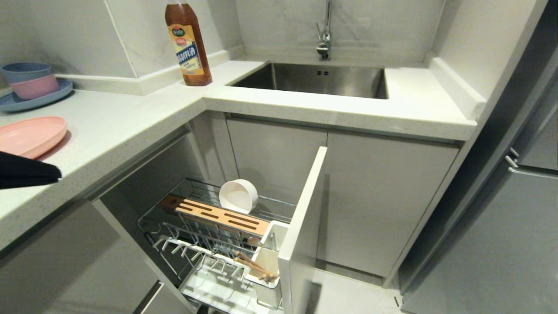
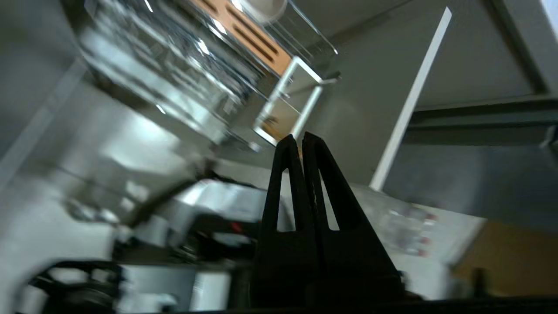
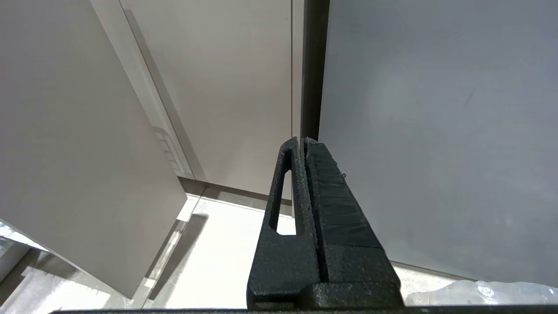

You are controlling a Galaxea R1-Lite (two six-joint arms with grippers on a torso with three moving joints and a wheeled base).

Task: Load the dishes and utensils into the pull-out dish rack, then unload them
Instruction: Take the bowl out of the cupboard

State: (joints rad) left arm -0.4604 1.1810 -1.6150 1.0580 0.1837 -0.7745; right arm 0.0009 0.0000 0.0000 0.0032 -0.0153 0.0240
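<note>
A: The pale kitchen counter (image 1: 130, 131) wraps a corner; what sits nearest?
B: The left gripper (image 1: 54, 174), fingers pressed together and empty. Just beyond lies the pink plate (image 1: 30, 136), flat on the counter. Farther off, the bowl (image 1: 237, 196) sits in the pull-out dish rack (image 1: 209, 235). The right gripper (image 3: 303, 141) hangs parked, likewise closed.

Even, cool indoor light, soft shadows beneath the countertop (image 1: 130, 131), heavy motion blur across the left wrist view.
</note>
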